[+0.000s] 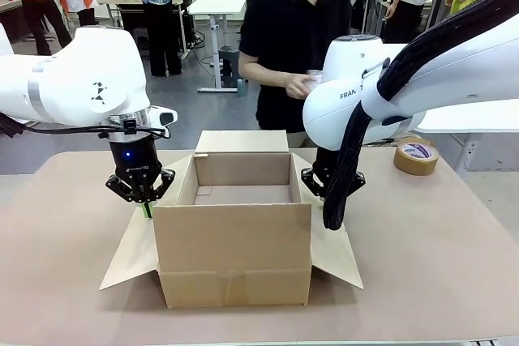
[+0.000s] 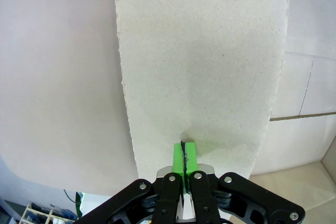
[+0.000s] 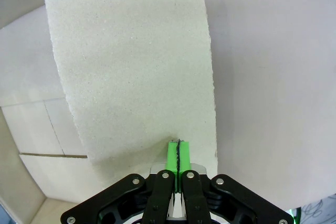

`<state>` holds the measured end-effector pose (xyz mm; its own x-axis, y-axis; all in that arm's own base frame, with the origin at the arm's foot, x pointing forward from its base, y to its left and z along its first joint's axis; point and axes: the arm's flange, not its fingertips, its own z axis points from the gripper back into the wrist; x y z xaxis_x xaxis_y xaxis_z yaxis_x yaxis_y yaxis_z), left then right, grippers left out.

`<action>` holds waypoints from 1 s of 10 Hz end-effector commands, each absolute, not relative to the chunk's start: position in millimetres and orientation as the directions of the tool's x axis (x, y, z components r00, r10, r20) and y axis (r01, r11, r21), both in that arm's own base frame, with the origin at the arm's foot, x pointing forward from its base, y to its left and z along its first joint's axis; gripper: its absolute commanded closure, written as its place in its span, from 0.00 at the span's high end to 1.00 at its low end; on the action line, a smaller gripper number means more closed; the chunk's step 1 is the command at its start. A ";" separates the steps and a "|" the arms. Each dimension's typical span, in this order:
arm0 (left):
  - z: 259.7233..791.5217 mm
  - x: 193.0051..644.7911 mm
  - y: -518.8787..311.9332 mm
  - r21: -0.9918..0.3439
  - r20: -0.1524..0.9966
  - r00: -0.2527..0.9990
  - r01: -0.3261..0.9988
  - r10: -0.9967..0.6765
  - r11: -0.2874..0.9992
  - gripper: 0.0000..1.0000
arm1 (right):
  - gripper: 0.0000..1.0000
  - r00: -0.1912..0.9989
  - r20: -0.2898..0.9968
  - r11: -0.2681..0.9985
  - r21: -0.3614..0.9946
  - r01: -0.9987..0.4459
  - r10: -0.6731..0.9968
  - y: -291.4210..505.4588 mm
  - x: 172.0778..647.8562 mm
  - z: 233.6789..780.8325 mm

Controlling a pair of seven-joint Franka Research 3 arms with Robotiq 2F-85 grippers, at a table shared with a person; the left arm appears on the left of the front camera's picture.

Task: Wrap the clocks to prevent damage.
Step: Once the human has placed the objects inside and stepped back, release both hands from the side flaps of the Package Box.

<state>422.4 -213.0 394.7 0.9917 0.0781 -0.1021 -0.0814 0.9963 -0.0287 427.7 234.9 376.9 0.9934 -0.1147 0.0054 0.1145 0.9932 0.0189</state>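
Note:
An open cardboard box [image 1: 235, 241] stands mid-table, and its inside looks bare. The clocks are out of view. My left gripper [image 1: 147, 208] is shut, green pads together, with its tip down on the box's left flap [image 1: 130, 257]. In the left wrist view the closed gripper [image 2: 183, 148] touches that pale flap [image 2: 199, 66]. My right gripper [image 1: 328, 194], partly hidden by its black cable sleeve, is shut and rests on the right flap [image 1: 339, 258]. In the right wrist view the gripper [image 3: 178, 148] presses the flap [image 3: 131, 66]. Neither holds anything.
A person stands at the far side, hands [image 1: 304, 84] together around something small and pale. A roll of brown tape [image 1: 416, 155] lies at the back right. The box's far flap [image 1: 242, 141] lies flat toward the person. The brown table [image 1: 438, 265] has free room on both sides.

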 end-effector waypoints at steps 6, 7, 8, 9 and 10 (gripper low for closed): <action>394.6 421.4 -213.2 -0.024 -0.108 0.991 -0.078 0.075 0.997 0.00 | 0.01 0.993 0.007 0.993 0.019 0.119 -0.119 235.3 427.5 377.5; 394.6 421.4 -213.2 -0.024 -0.108 0.991 -0.078 0.075 0.997 0.00 | 0.01 0.993 0.007 0.993 0.019 0.119 -0.119 235.3 427.5 377.5; 394.6 421.4 -213.2 -0.024 -0.108 0.991 -0.078 0.075 0.997 0.00 | 0.01 0.993 0.007 0.993 0.019 0.119 -0.119 235.3 427.5 377.5; 394.6 421.4 -213.2 -0.024 -0.108 0.991 -0.078 0.075 0.997 0.00 | 0.01 0.993 0.007 0.993 0.019 0.119 -0.119 235.3 427.5 377.5; 394.6 421.4 -213.2 -0.024 -0.108 0.991 -0.078 0.075 0.997 0.00 | 0.01 0.993 0.007 0.993 0.019 0.119 -0.119 235.3 427.5 377.5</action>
<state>422.4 -213.0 394.7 0.9917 0.0781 -0.1021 -0.0814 0.9963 -0.0287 427.7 234.9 376.9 0.9934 -0.1147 0.0054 0.1145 0.9932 0.0189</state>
